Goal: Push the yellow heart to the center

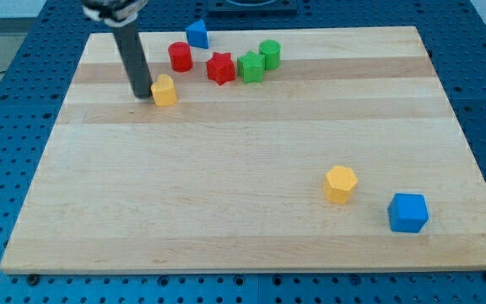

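Yellow heart (165, 90) sits far back on the board's (226, 219) left side, with my tip (143, 95) touching its left edge. Behind it lie a red cylinder (180, 57), blue block (197, 34) and red star (220, 68). No claw exists here, only the rod.

Wooden board (251, 245) carries eight coloured blocks.

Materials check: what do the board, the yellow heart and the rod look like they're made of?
Board: light wood, matte, with visible grain and joined strips. Yellow heart: likely plastic or painted wood; flat uniform colour, soft sheen, so it stays open. Rod: dark, smooth, probably metal or plastic, hard to tell; my tip sits just to the view's left of the heart.
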You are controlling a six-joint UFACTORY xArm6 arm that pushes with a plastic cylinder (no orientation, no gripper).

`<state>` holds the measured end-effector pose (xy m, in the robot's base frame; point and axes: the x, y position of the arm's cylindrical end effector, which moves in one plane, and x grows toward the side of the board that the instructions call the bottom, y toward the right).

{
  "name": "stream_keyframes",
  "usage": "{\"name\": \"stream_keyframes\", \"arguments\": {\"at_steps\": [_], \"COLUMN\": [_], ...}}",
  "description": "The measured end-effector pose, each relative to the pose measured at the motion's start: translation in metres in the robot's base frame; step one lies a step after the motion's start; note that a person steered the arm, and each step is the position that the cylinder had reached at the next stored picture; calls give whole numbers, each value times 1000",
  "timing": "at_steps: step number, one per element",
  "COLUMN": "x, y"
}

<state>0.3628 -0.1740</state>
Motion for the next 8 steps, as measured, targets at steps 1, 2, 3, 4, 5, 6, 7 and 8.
{"name": "stream_keyframes", "arguments": {"at_steps": [1, 2, 3, 4, 5, 6, 7, 8], "x": [9, 7, -1, 26, 21, 8, -13, -32], "y": [19, 43, 44, -24, -112, -131, -131, -131]}}
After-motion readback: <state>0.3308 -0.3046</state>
